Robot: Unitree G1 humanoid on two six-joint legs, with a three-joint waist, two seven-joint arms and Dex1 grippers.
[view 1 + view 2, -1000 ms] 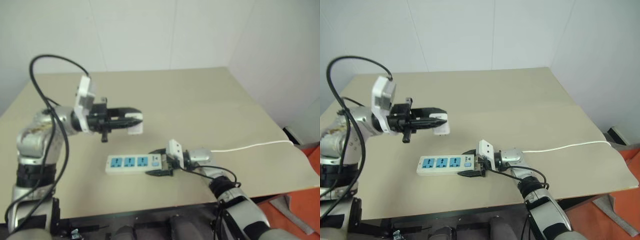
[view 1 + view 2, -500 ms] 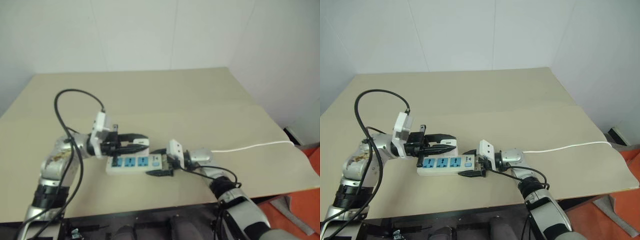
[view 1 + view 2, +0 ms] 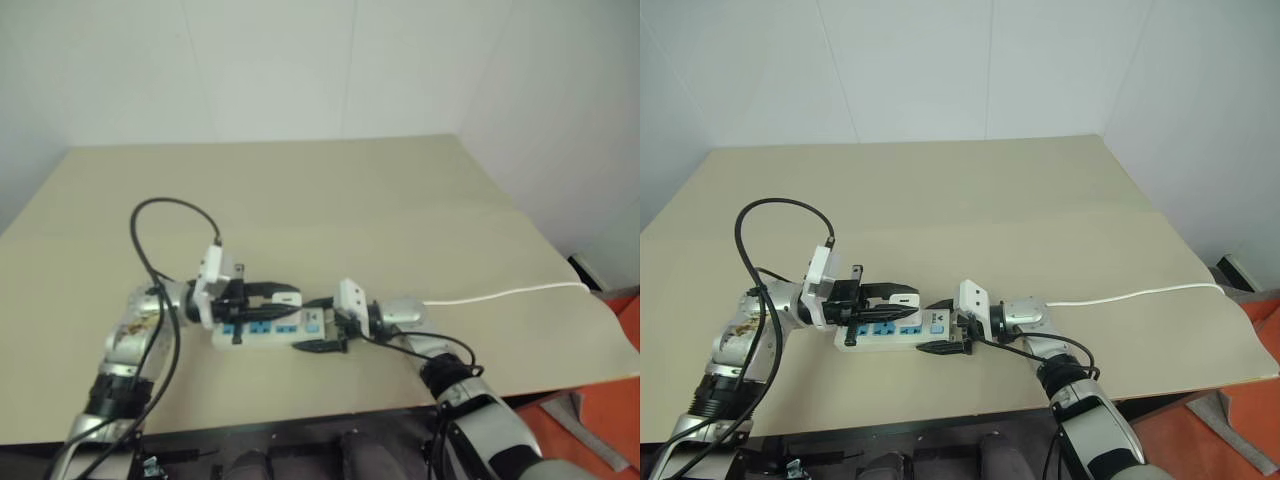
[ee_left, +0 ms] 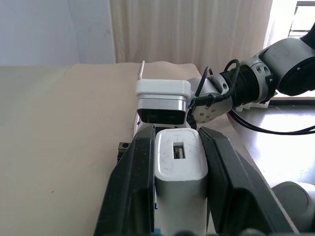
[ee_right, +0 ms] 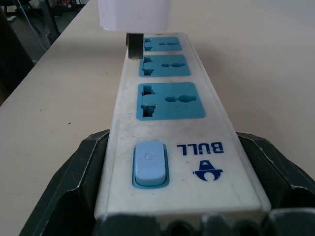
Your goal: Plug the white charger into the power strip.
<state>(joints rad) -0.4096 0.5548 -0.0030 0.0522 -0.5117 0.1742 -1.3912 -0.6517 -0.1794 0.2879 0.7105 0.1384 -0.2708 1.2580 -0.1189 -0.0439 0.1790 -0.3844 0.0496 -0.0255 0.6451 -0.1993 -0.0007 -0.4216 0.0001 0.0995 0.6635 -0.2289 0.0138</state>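
Down at the lower left of the frame, the left gripper (image 3: 902, 296) clenched the white charger (image 4: 180, 162) just above the power strip (image 3: 902, 331) at centre, prongs over a blue socket (image 5: 162, 43); rightward, the right gripper (image 3: 945, 325) clasped the strip's switch end on the table (image 3: 1040, 210).

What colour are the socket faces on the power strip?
Blue, on the white power strip; clearest in the right wrist view.
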